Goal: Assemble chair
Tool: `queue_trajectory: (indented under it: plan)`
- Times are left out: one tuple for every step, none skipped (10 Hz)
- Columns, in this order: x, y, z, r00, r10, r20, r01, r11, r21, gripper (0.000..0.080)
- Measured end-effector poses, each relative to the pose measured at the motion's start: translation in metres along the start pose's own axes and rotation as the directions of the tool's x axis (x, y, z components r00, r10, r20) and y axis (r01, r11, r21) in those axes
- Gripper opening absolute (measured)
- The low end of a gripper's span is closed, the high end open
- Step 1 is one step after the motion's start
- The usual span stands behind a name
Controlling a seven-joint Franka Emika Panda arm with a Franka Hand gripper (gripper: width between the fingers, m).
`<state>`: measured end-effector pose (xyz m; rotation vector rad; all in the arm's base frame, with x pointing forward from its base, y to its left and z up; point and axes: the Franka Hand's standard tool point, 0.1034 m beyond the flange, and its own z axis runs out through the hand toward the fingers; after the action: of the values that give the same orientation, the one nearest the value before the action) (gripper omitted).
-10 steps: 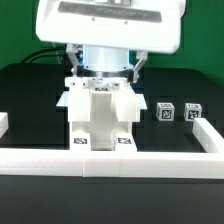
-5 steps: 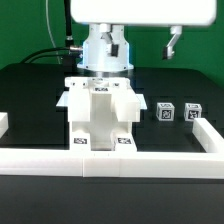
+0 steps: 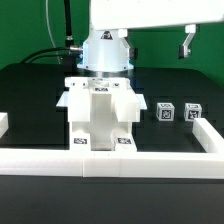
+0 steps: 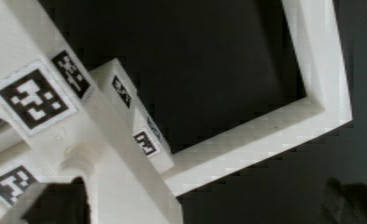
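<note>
Locate the partly built chair [image 3: 100,115] at the middle of the black desk [image 3: 30,100]. It stands upright, and the tags on its two lower front faces sit just behind the front run of the low white border wall [image 3: 110,160]. Whether it touches that wall cannot be told.

On the exterior view's right, note two loose chair pieces, one small tagged block [image 3: 165,111] and a second block [image 3: 190,110]. They stand side by side, apart from the chair and near the wall's right run.

In the wrist view you see tagged white panels of the chair [image 4: 29,95] and a corner of the border wall [image 4: 304,110] over the dark desk [image 4: 198,50].

Check the jaws. In the wrist view the two dark, blurred fingers [image 4: 55,205] stand spread wide with nothing pinched between them. In the exterior view, both dark fingers hang below the white arm [image 3: 140,12]. They are high above the desk, towards the exterior view's right, and well clear of every piece.
</note>
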<state>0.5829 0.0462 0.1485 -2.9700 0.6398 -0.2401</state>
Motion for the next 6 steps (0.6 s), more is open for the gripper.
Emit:
queue_trajectory:
  plan:
    - [-0.001, 0.0, 0.0, 1.0, 0.001, 0.001, -0.001, 1.0, 0.0, 0.0649]
    - [-0.009, -0.003, 0.002, 0.998, 0.06, 0.014, -0.06, 0.998, 0.008, 0.0649]
    - [-0.03, -0.019, 0.005, 0.99, 0.142, 0.023, -0.142, 0.99, 0.006, 0.0649]
    - [-0.051, -0.038, 0.01, 0.987, 0.156, 0.043, -0.156, 0.988, 0.006, 0.0649]
    - [-0.066, -0.052, 0.015, 0.983, 0.179, 0.05, -0.18, 0.984, 0.004, 0.0649]
    - [-0.08, -0.066, 0.023, 0.979, 0.203, 0.034, -0.203, 0.979, 0.005, 0.0649]
